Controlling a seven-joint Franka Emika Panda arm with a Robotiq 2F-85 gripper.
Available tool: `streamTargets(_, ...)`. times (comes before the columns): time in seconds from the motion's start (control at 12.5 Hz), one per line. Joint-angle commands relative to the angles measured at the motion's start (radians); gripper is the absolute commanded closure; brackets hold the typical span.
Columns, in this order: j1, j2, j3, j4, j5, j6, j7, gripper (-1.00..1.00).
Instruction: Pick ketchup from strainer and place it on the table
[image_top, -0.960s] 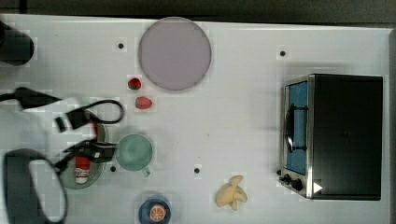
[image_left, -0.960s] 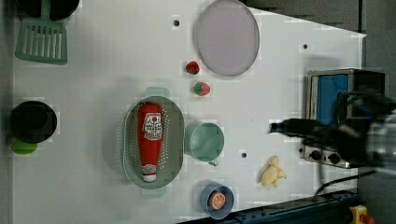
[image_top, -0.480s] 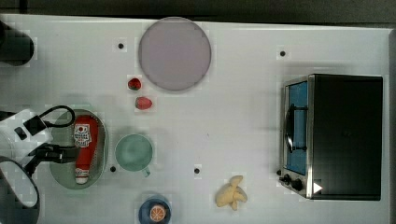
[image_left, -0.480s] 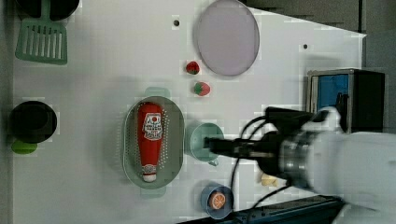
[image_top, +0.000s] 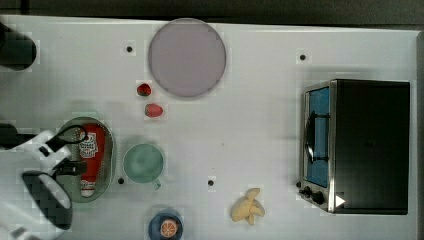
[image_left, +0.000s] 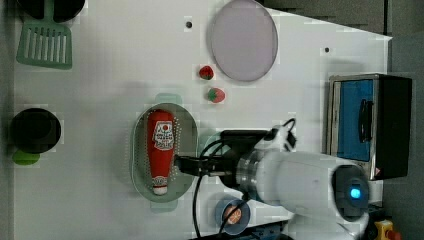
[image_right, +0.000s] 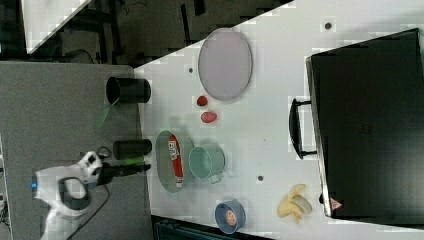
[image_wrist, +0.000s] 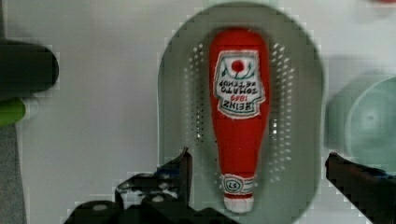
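In the left view, a green slotted spatula (image_left: 44, 44) lies at the far left of the white table (image_left: 100, 75), with a black cup (image_left: 35, 131) below it. Further right, the red ketchup bottle (image_left: 161, 147) lies flat inside the pale green strainer (image_left: 186, 130), white cap toward the left view's bottom. In the wrist view the gripper (image_wrist: 280, 179) hangs above the bottle's cap end, its dark fingers (image_wrist: 180, 170) spread wide to either side of the bottle and holding nothing. Right of the strainer in the top view sits a round green cup (image_top: 144, 163). Two strawberries (image_top: 149, 100) and a grey-lilac plate (image_top: 187, 57) lie above it, a banana (image_top: 247, 207) and a black toaster oven (image_top: 367, 145) further right.
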Motion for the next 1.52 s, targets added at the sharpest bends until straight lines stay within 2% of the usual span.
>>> streamTargets(0.08, -0.004, 0.067, -0.013, -0.039, -0.068, 0.106, 0.051, -1.0)
streamTargets(0.56, 0.007, 0.255, -0.02, -0.053, -0.181, 0.239, 0.181, -1.0)
streamTargets(1.04, 0.049, 0.388, -0.095, -0.023, -0.313, 0.312, 0.206, -1.0)
streamTargets(1.12, 0.064, 0.408, -0.113, -0.008, -0.32, 0.312, 0.206, -0.91)
streamTargets(1.36, 0.111, 0.472, -0.153, 0.044, -0.33, 0.332, 0.206, -0.18)
streamTargets(1.52, 0.117, 0.473, -0.153, 0.062, -0.329, 0.335, 0.206, -0.13)
